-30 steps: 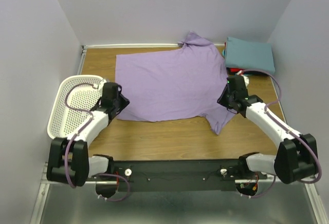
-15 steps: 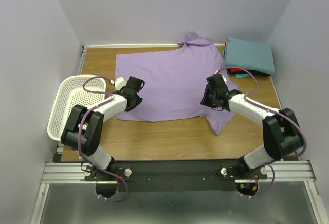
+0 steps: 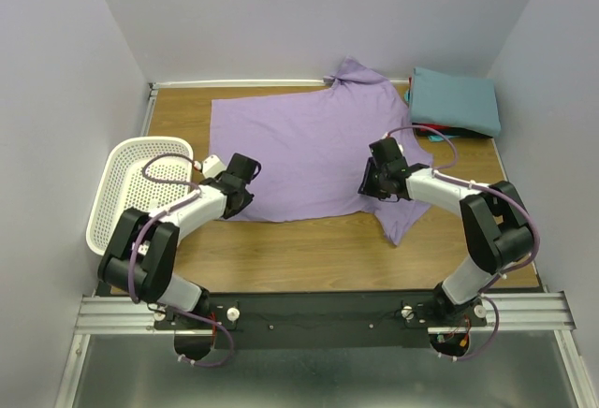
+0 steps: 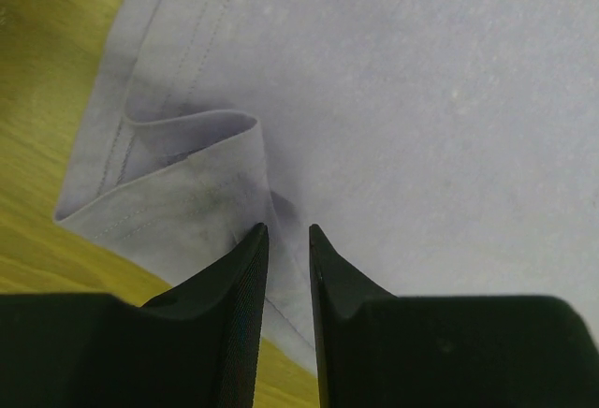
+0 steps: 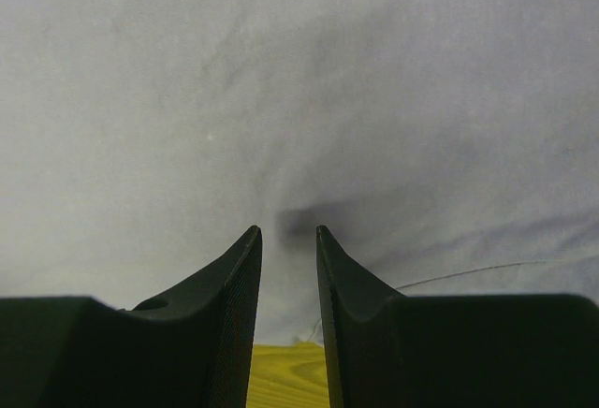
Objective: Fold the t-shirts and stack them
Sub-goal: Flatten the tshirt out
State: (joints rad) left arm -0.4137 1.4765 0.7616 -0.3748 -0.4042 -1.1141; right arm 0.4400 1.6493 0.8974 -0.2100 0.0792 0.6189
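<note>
Lavender t-shirt (image 3: 304,151) lies spread, unfolded, beneath both tools. Left gripper (image 4: 287,230) and right gripper (image 5: 287,230) are partly open, close over its cloth. Beyond the right gripper, teal t-shirt (image 3: 454,99) sits stacked on red t-shirt (image 3: 430,130), already folded.

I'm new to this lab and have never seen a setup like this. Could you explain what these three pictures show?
This is a robot with two jointed arms bolted at the near edge of a wooden table. The wide picture comes from a fixed camera above and behind them. The two close-ups come from cameras on the wrists, each looking past two black fingers. On the table lie a spread purple t-shirt, a folded teal t-shirt atop a red one at the far right, and a white basket at the left. The left end effector and right end effector are each partly open, close over the purple t-shirt near its near edge.
</note>
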